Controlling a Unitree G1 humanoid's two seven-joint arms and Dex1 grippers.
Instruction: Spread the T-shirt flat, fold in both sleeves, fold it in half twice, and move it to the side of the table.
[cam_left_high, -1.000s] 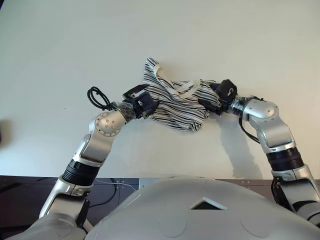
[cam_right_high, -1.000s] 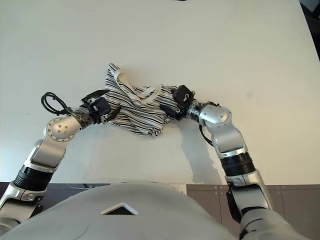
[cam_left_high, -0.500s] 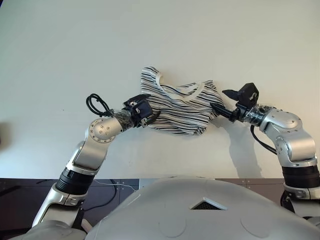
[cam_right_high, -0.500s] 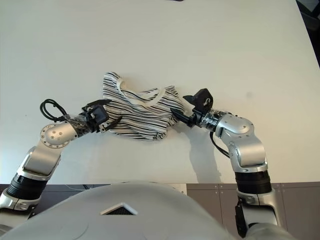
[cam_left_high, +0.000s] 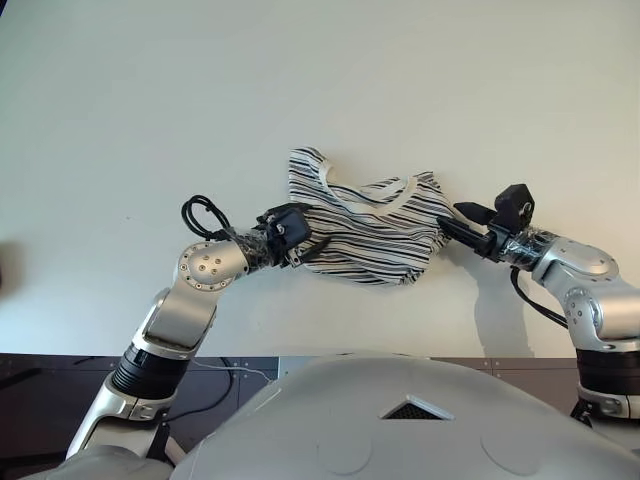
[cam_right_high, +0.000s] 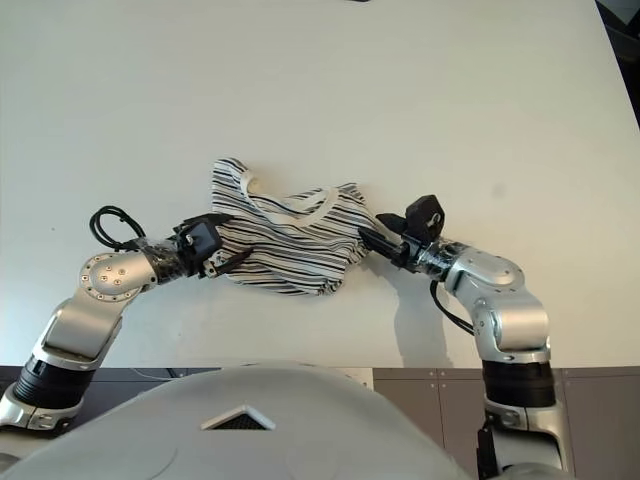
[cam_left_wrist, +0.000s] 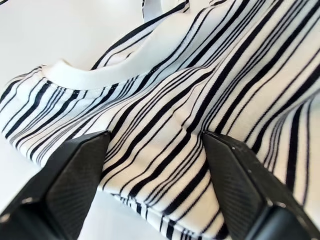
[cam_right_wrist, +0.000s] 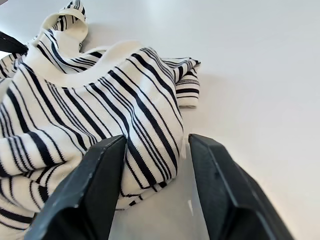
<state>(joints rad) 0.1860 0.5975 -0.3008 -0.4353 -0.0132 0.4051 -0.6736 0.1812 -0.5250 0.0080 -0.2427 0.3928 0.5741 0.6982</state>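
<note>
T-shirt (cam_left_high: 370, 225): crumpled, striped.
Left gripper (cam_left_wrist: 155, 137): fingers apart, shirt fabric between them.
Right gripper (cam_right_wrist: 157, 141): fingers apart, shirt edge between them.

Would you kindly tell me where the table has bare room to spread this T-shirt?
The table is bare beyond the T-shirt and out to both sides. It is crowded nearer, where the left claw and right claw flank it.
</note>
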